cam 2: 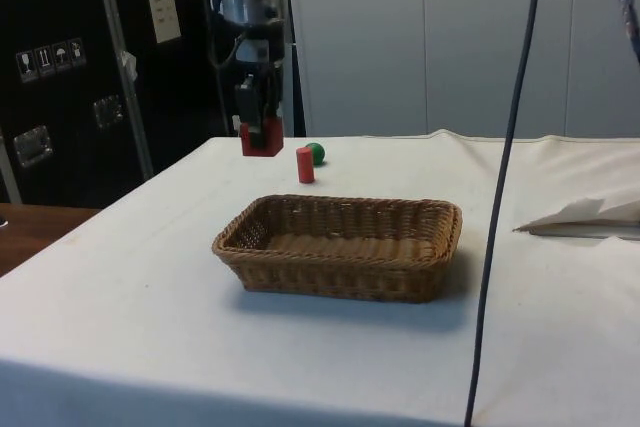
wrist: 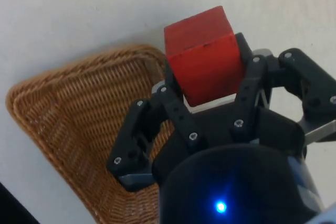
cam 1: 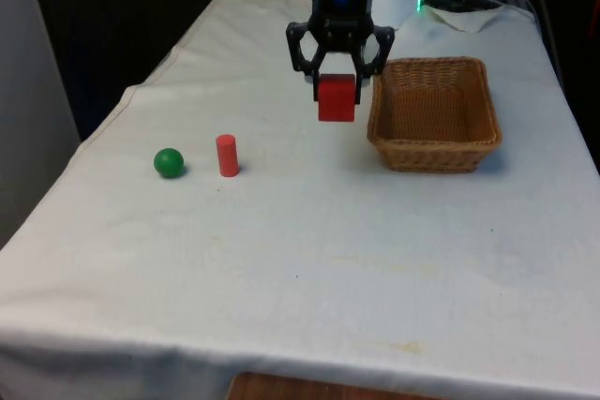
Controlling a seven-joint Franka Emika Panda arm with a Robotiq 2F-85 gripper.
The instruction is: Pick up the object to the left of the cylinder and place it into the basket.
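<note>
Front view: the gripper (cam 1: 337, 77) hangs above the white cloth (cam 1: 300, 259) with its fingers clamped on a red cube (cam 1: 337, 98). The cube is clear of the table and projects below the fingertips. The wicker basket (cam 1: 434, 152) sits just beside the gripper, on the front view's right, at a lower level; the cube is near the basket's rim but outside it, not over the interior. A red cylinder (cam 1: 227, 155) stands upright on the cloth, well apart from the gripper on the front view's left and nearer the camera. A green ball (cam 1: 169, 162) rests on the cloth just beyond the cylinder, farther again from the gripper. The cylinder and ball are close to each other but do not touch.

Side view: the gripper (cam 2: 262, 125) is held above the table with the red cube (cam 2: 262, 137) gripped at its tip, and a gap shows between cube and cloth (cam 2: 150, 277). The basket (cam 2: 340, 277) lies nearer the camera than the gripper and lower. The red cylinder (cam 2: 305, 164) stands just past the gripper, with the green ball (cam 2: 316, 153) partly hidden behind it.

Wrist view: both black fingers (wrist: 176, 111) press against opposite faces of the red cube (wrist: 203, 53). The basket (wrist: 68, 124) lies below and to one side of the cube. Two rounded corners and part of the woven floor are visible. White cloth (wrist: 79, 9) lies beneath the cube itself.
</note>
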